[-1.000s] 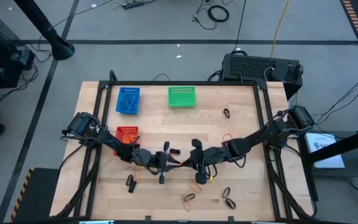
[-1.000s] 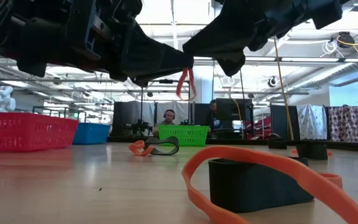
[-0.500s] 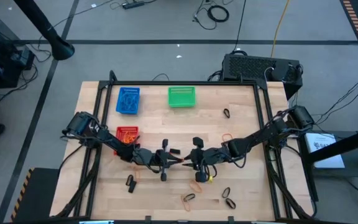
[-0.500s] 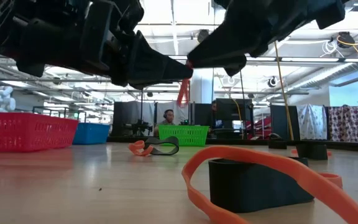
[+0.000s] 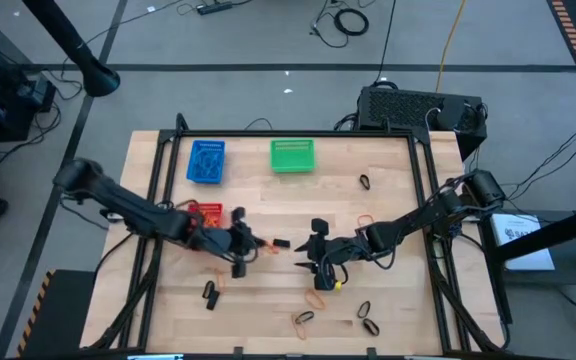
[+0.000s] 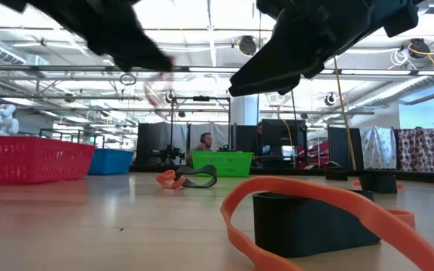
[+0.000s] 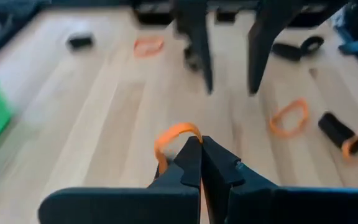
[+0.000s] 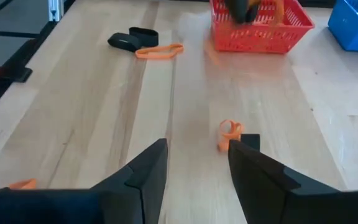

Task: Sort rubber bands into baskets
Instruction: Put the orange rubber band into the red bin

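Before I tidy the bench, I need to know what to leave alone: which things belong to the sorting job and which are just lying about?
Job:
- orange rubber band held in the left gripper
- loose rubber bands
- red basket
- blue basket
- green basket

Lying about:
- black box behind the table
- floor cables

The left arm is stretched from the table's left edge toward the middle, and its gripper (image 5: 251,243) is held above the table with the fingers (image 7: 194,163) pressed together on an orange band (image 7: 174,138). The right arm is reached in from the right edge, bent at the elbow. Its gripper (image 5: 305,255) is poised near the centre with the fingers (image 8: 143,171) spread apart, nothing between them.
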Robot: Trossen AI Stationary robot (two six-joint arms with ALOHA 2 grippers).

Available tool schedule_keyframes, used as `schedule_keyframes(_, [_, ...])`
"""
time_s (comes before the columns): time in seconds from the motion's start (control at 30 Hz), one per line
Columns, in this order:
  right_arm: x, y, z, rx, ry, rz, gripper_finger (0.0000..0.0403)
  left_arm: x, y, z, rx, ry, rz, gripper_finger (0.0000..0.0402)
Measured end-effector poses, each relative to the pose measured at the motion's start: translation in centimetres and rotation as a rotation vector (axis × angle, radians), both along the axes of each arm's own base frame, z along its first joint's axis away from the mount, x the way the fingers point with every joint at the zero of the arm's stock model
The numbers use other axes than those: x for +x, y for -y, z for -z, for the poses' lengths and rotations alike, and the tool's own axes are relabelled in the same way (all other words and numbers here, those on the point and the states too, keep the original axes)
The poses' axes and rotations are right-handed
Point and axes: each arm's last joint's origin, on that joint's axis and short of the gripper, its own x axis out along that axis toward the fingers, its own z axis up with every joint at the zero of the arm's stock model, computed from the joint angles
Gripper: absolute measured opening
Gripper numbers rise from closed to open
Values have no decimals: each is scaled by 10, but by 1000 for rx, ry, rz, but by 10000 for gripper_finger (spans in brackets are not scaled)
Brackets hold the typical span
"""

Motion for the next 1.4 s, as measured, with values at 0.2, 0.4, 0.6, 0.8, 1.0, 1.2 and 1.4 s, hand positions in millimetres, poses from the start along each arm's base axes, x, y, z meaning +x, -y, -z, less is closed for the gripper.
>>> schedule_keyframes(0.2, [0,0,1,-3,-8,-1,165,-41,-15,-18,-119,-289,-132,1])
schedule_keyframes(0.4, [0,0,0,-3,-6,0,165,-78,-28,-12,-144,-578,-333,1])
schedule_keyframes(0.6, [0,0,0,-3,-5,0,165,-89,-32,-5,-128,-707,-453,11])
schedule_keyframes(0.8, [0,0,0,-6,-5,-3,164,-85,-31,-1,-121,-716,-454,35])
schedule_keyframes(1.0, [0,0,0,-6,-5,-3,164,-83,-29,4,-126,-760,-449,66])
schedule_keyframes(1.2, [0,0,0,-6,-5,-3,164,-80,-28,9,-125,-796,-447,98])
schedule_keyframes(1.4, [0,0,0,-6,-4,-2,164,-80,-26,10,-143,-832,-407,105])
